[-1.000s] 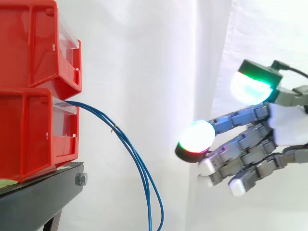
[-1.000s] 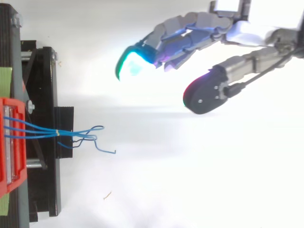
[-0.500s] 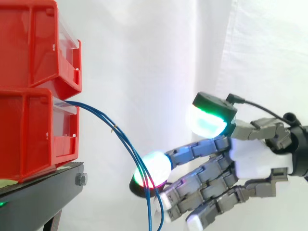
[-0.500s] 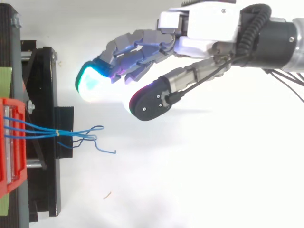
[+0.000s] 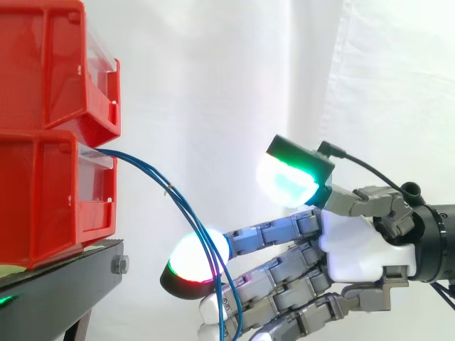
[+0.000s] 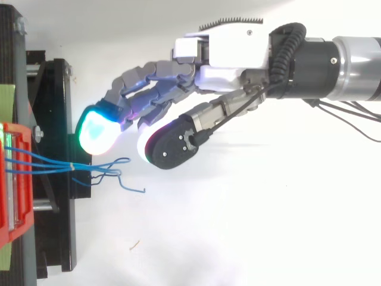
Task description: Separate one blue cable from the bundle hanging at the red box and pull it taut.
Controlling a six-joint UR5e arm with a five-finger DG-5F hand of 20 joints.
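From the red box [image 5: 57, 192], thin blue cables [image 5: 168, 190] sagging in a tied bundle, hand [image 5: 362, 245] spread alongside.

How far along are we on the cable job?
Done: nothing yet; the cables hang together from the red box, slack. In hand: the open hand is level with the bundle, beside it in the top view, gripping nothing. Left: single out one cable, pinch it, pull it taut.

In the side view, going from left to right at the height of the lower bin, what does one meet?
Lower red bin, blue cables, hand.
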